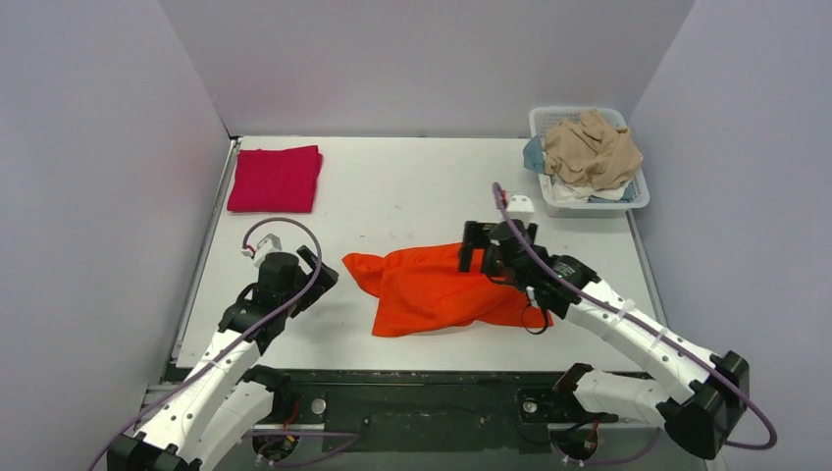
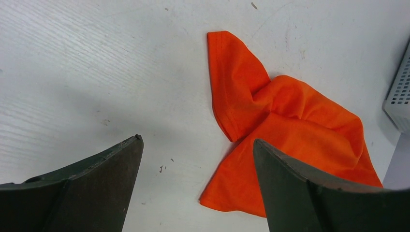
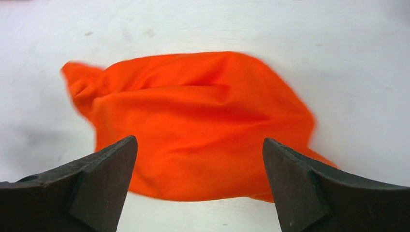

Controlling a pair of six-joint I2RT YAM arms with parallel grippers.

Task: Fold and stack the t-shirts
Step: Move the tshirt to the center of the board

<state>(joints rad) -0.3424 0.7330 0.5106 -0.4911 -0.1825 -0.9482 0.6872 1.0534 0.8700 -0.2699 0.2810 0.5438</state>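
A crumpled orange t-shirt [image 1: 432, 291] lies in a heap on the white table, near the front centre. It also shows in the left wrist view [image 2: 290, 130] and the right wrist view [image 3: 193, 121]. A folded red t-shirt [image 1: 276, 179] lies flat at the back left. My left gripper [image 1: 316, 275] is open and empty, just left of the orange shirt's sleeve end. My right gripper [image 1: 484, 247] is open and empty, over the shirt's right part. In the left wrist view the left gripper [image 2: 196, 145] has bare table and some orange cloth between its fingers. In the right wrist view the right gripper [image 3: 198, 145] has orange cloth below it.
A white basket [image 1: 633, 199] at the back right holds several crumpled garments, a tan one [image 1: 592, 149] on top. Grey walls close the table on the left, back and right. A black rail [image 1: 422, 392] runs along the near edge.
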